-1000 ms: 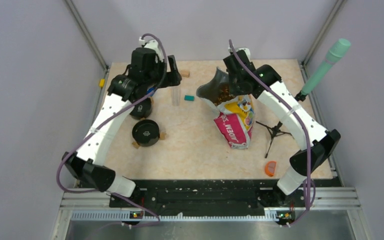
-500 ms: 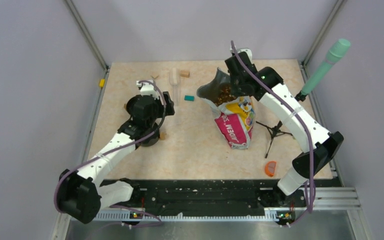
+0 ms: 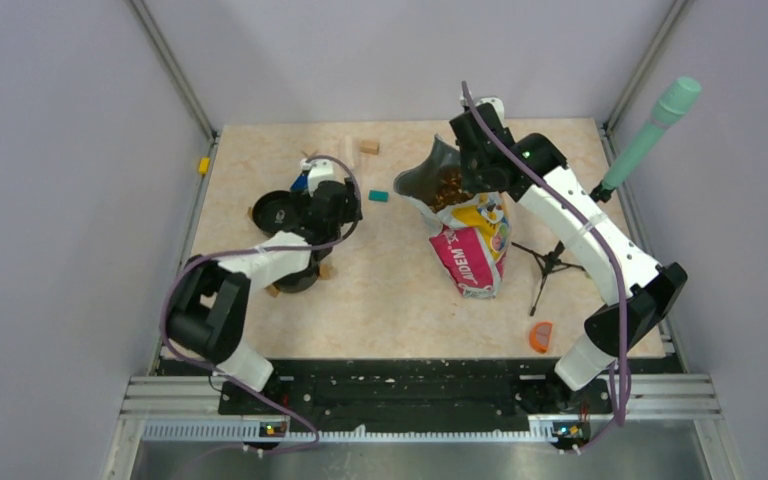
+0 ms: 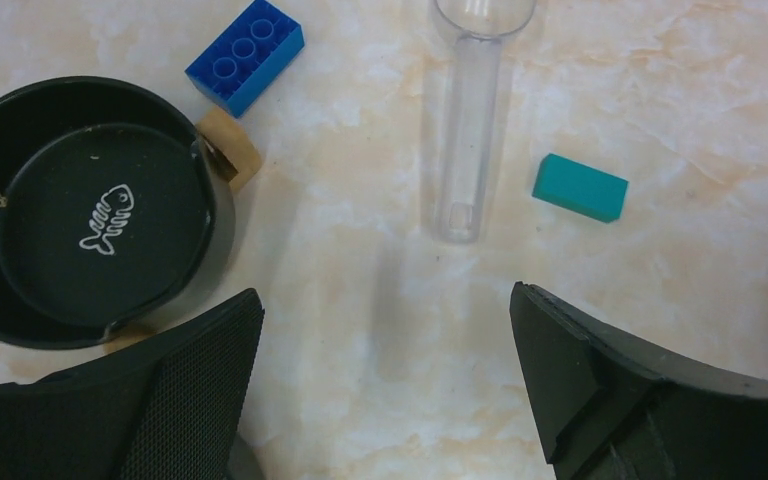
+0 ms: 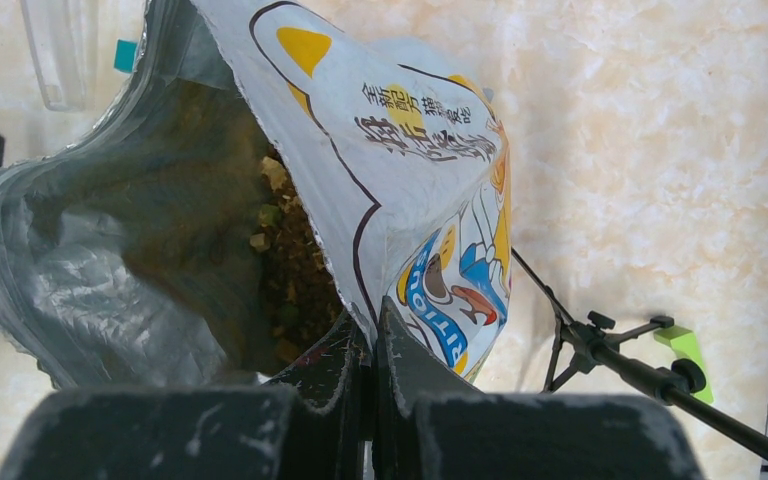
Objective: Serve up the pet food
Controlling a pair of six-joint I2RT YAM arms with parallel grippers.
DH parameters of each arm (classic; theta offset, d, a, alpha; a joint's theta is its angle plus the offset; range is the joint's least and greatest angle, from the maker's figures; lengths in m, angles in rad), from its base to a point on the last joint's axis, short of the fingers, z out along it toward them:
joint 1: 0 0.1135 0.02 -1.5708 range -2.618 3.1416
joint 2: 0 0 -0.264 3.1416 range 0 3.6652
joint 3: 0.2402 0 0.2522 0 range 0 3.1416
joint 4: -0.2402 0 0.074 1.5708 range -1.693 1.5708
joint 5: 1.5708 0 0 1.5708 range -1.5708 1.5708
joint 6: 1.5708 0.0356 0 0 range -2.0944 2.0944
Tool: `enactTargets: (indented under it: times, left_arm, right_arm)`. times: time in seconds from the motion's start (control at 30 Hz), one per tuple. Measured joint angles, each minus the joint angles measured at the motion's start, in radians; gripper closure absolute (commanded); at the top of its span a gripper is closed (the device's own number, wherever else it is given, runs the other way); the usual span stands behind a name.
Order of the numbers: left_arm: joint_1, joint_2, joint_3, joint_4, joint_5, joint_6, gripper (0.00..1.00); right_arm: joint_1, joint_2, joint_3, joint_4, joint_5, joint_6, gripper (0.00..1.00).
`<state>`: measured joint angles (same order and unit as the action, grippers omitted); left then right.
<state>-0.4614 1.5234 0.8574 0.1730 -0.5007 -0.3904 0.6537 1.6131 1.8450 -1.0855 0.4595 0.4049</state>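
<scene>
Left gripper (image 4: 385,325) spread, empty; scoop (image 4: 465,150) just ahead, handle end nearest, long axis running straight away. Right gripper (image 5: 370,335) pinching bag (image 5: 400,150) rim, kibble (image 5: 295,270) exposed.

I count from above. Bag (image 3: 470,250): 1, at 3 o'clock on the desk (image 3: 390,290), with 1 heap of pet food (image 5: 295,270) inside. Black bowls: 2, both at 9 o'clock, far bowl (image 3: 276,211) and near bowl (image 3: 297,282). Clear scoop (image 4: 465,130): 1. Blue brick (image 4: 245,55): 1. Teal block (image 4: 580,187): 1. Tan wooden blocks: at least 3, some half hidden, one tan block (image 3: 368,147) at 12 o'clock. Orange piece (image 3: 540,337): 1, at 5 o'clock. Mint-green stick on a tripod (image 3: 650,135): 1, at 2 o'clock.
</scene>
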Motion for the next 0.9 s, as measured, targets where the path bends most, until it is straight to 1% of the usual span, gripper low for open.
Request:
enactTargets:
  times: [0.13,0.2,0.23,0.3,0.37,0.43,0.6,0.73,0.8,0.87,0.9]
  left_arm:
    - [-0.008,0.145,0.137,-0.066,-0.063,-0.027,0.02]
    - [-0.008,0.218,0.235,-0.121,-0.079,-0.031,0.05]
    - [-0.008,0.25,0.278,-0.143,-0.085,-0.031,0.08]
    - [-0.009,0.302,0.336,-0.156,-0.089,-0.031,0.16]
    - [-0.009,0.329,0.348,-0.161,-0.092,-0.031,0.25]
    - [-0.009,0.353,0.352,-0.181,-0.092,-0.032,0.29]
    - [-0.003,0.446,0.431,-0.245,-0.075,-0.034,0.29]
    - [0.003,0.505,0.497,-0.278,-0.048,-0.034,0.24]
    - [0.009,0.526,0.531,-0.295,-0.033,-0.034,0.19]
    - [0.018,0.549,0.57,-0.313,-0.01,-0.035,0.18]
    - [0.025,0.564,0.594,-0.321,0.007,-0.037,0.22]
  right_arm:
    - [0.0,0.0,0.0,-0.002,0.0,0.0,1.0]
    - [0.0,0.0,0.0,-0.004,0.001,0.001,1.0]
    - [0.0,0.0,0.0,-0.006,0.002,0.001,1.0]
    - [0.0,0.0,0.001,-0.008,0.004,0.003,1.0]
    - [0.0,0.0,0.001,-0.011,0.005,0.008,1.0]
    - [0.0,0.0,0.001,-0.014,0.008,0.008,1.0]
    - [0.0,0.0,0.004,-0.02,0.01,0.008,1.0]
    - [0.0,0.0,0.014,-0.03,0.01,0.008,1.0]
    - [0.0,0.001,0.017,-0.032,0.01,0.008,1.0]
    - [0.0,0.002,0.021,-0.038,0.01,0.008,1.0]
    - [0.0,0.002,0.021,-0.038,0.009,0.008,1.0]
